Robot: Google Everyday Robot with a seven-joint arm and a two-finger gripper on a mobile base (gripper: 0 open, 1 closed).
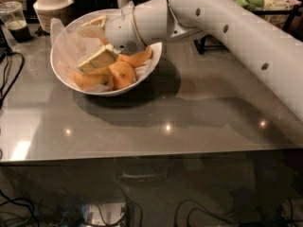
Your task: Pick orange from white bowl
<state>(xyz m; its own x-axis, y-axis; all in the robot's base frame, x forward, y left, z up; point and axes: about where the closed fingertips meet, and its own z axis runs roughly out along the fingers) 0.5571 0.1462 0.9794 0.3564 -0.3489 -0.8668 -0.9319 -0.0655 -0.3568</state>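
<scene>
The white bowl (64, 77) stands at the far left of the grey table, lined with crinkled white paper. Several oranges lie in its front half. The palest orange (89, 80) lies at the front left, with deeper-orange ones (123, 74) to its right. My gripper (91, 42) reaches into the bowl from the right. Its fingers are spread: the lower finger (97, 59) rests on top of the oranges and the upper finger (93, 24) is near the bowl's far rim. Only white paper shows between them. The wrist hides the back of the bowl.
A cream lidded paper cup (51, 4) and a clear plastic cup (14, 20) with dark liquid stand behind the bowl at the far left. Black cables hang off the table's left edge (7, 74). A green and yellow item (260, 1) sits at the far right.
</scene>
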